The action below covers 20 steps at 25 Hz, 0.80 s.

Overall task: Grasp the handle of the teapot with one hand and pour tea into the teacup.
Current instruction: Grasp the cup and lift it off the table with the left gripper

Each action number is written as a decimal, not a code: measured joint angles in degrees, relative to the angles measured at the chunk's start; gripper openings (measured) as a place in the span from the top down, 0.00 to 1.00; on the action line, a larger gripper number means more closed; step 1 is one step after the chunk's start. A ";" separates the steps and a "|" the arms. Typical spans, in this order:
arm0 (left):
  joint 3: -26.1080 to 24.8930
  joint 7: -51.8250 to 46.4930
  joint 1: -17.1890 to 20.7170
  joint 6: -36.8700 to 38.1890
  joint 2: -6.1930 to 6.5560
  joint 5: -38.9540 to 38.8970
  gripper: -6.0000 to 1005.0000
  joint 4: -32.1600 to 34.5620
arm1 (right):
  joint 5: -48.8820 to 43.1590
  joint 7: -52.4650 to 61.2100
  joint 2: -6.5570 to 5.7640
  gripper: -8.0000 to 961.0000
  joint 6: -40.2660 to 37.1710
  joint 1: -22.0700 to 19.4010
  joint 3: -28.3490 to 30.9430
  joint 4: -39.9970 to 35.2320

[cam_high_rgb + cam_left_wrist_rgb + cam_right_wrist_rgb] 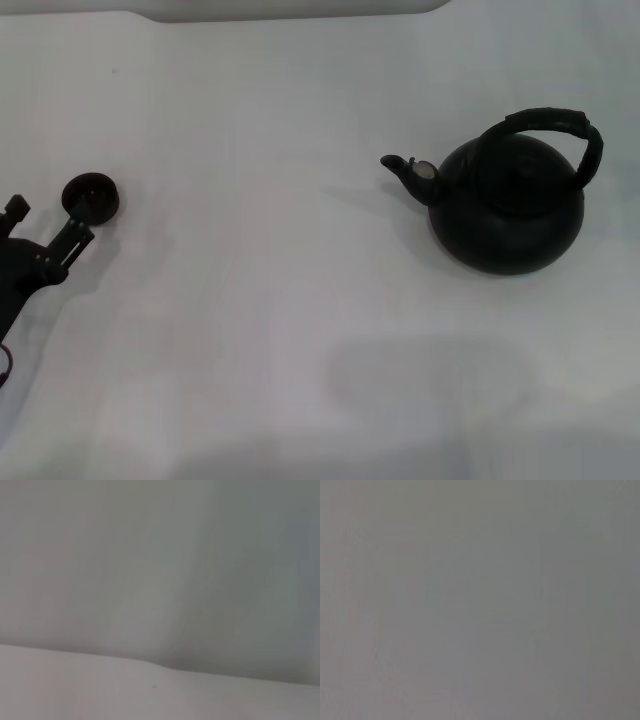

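The matte black teapot (510, 205) stands on the white table at the right of the head view. Its spout (405, 170) with a small silvery cap points left. The black ribbed handle (560, 128) arches over its top, tilted toward the right. The tiny dark teacup (91, 194) stands far off at the left. My left gripper (47, 216) is low at the left edge, open and empty, with one fingertip (84, 213) just in front of the teacup. My right gripper is out of view. The right wrist view shows only blank grey surface; the left one shows grey above the pale table.
The white table (280, 300) stretches between the teacup and the teapot. A pale rounded object edge (290, 10) lies along the table's far side.
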 joint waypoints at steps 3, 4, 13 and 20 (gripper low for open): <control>-0.05 0.02 -0.62 1.39 0.09 0.00 0.14 0.22 | -0.02 0.00 0.14 0.09 0.02 0.01 -0.01 0.01; -0.05 0.03 -0.92 1.87 0.11 0.00 0.14 0.32 | -0.02 0.00 0.21 0.09 0.02 -0.01 -0.02 0.01; 0.04 0.91 -5.12 8.10 0.27 0.22 0.14 0.52 | 0.13 0.00 0.40 0.10 -0.37 -0.54 -0.04 0.01; 0.05 2.09 -6.07 8.58 0.35 0.41 0.14 0.62 | 0.31 0.00 0.44 0.10 -0.92 -0.74 -0.04 0.01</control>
